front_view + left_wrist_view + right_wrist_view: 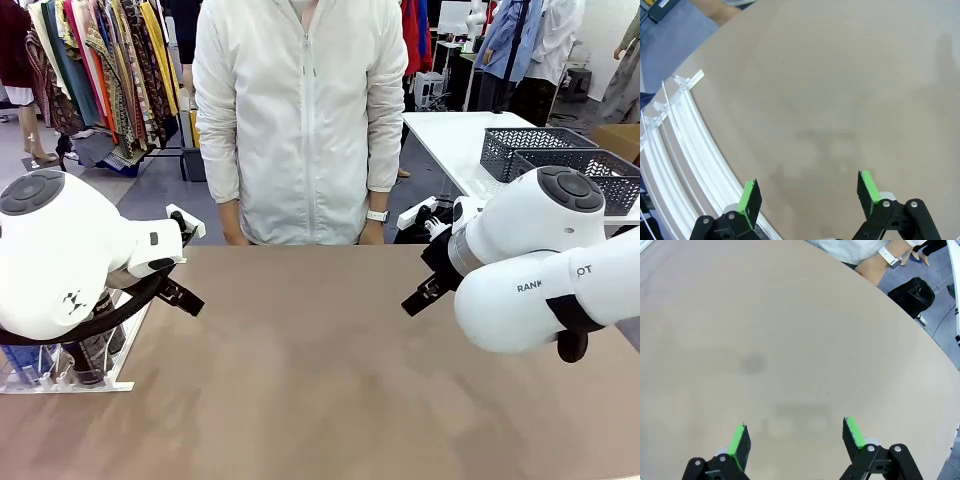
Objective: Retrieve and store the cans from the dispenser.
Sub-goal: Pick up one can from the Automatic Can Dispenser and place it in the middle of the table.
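The brown tabletop [330, 380] runs from a person in a white jacket [300, 120] at the far side to the dispenser [70, 383] at the near left edge, where what look like cans [88, 360] sit half hidden. The left hand [809, 192] and right hand [796, 436] both hang wide open and empty, so retrieval seems not yet begun. Next, the left hand probably needs to turn toward the rails beside it.

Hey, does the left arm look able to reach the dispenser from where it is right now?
Probably yes. The left gripper hangs open over the bare table, right beside the dispenser and its white rails, with nothing lying between them.
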`<state>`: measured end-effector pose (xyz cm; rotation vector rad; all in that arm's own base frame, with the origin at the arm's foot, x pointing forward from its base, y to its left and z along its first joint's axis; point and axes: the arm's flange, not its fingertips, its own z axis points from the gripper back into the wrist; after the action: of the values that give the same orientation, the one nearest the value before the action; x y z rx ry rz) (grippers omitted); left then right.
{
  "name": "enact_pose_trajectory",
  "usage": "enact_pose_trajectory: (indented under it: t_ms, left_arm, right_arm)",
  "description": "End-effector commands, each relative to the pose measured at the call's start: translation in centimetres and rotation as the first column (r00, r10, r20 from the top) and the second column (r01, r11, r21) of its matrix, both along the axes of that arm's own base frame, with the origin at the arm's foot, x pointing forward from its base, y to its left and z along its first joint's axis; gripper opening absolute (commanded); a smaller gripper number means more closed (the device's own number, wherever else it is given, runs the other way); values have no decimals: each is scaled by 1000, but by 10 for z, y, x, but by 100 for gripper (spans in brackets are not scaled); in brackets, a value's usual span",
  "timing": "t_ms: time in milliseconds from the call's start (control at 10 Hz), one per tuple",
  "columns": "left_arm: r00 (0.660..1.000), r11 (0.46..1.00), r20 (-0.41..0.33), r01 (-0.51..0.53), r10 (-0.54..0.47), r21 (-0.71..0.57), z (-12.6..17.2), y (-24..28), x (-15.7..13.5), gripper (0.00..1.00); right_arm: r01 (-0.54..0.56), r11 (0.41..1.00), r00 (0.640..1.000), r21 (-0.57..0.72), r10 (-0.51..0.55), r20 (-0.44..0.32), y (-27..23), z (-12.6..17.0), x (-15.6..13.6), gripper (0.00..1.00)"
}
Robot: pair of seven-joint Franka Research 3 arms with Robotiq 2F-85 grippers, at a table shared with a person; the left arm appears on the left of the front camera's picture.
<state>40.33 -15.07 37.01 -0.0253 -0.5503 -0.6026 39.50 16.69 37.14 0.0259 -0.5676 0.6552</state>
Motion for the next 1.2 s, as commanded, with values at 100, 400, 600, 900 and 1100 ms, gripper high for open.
enact_pose_trajectory:
  t_ms: [100,400,600,900,1100]
  left_arm:
    - [1000,1000,1,1,-1,0,0,0,0,100]
    - [1000,1000,1,1,-1,0,0,0,0,100]
    - [1000,1000,1,1,-1,0,0,0,0,100]
    - [967,981,-198,135,-160,-137,30,-5,-16,100]
    - [904,958,-410,-1,-121,-286,77,2,-34,100]
  right_arm:
    - [0,1000,1000,0,0,0,0,0,0,100]
    - [0,1000,1000,0,0,0,0,0,0,100]
    - [0,1000,1000,0,0,0,0,0,0,100]
    - [17,981,964,193,36,-264,-22,29,-6,100]
    - [145,915,869,377,65,-491,-49,67,-18,100]
